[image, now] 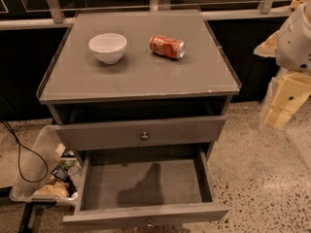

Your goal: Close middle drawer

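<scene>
The middle drawer [146, 183] of the grey cabinet is pulled far out towards me. Its plain grey inside is bare, with a shadow across it, and its flat front [146, 213] with a small knob [149, 223] is at the bottom edge of the view. Above it, a taller drawer front [141, 132] with a round knob [144, 136] stands slightly out. My arm is at the right edge, white above and cream below. The gripper [278, 119] hangs beside the cabinet's right side, apart from both drawers.
On the cabinet top [141, 72] stand a white bowl [108, 47] and a red soda can [167, 46] lying on its side. A clear bin [46, 178] with snack packs sits on the floor at left, next to a black cable [19, 154]. Speckled floor is at right.
</scene>
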`<state>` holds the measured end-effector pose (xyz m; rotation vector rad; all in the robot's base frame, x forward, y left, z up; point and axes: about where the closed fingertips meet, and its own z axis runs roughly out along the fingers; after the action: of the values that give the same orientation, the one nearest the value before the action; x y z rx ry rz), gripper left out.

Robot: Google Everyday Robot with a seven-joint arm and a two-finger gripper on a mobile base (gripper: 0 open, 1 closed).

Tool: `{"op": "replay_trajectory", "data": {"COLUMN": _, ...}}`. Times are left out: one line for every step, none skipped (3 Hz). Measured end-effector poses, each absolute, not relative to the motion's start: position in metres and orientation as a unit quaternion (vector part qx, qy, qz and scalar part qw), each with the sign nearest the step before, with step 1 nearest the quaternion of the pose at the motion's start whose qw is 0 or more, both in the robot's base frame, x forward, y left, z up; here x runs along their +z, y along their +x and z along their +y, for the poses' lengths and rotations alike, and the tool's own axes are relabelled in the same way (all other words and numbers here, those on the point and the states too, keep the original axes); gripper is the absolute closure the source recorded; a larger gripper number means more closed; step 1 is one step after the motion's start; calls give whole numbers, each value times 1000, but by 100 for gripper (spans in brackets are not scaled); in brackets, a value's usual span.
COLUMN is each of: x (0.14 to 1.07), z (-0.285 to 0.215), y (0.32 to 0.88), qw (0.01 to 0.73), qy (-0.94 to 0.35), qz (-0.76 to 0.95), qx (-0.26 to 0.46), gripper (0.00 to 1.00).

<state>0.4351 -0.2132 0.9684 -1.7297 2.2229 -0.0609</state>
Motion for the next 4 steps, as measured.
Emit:
{"op": "replay_trajectory", "data": {"x": 944, "z": -206, "y": 426, "qw": 158, "qy": -610, "qz": 777, "qx": -3, "gripper": 18}}
{"op": "replay_trajectory", "data": {"x": 915, "z": -200, "y": 408, "qw": 164, "qy": -619, "qz": 768, "qx": -3, "gripper": 42}}
{"op": "replay_trajectory", "data": {"x": 875, "z": -205, "y": 388, "qw": 198, "qy": -621, "qz": 759, "qx": 9, "gripper": 65}}
{"op": "replay_trajectory", "data": {"x": 870, "z": -205, "y": 391, "qw": 214, "qy": -632, "qz": 744, "qx": 3, "gripper": 88}}
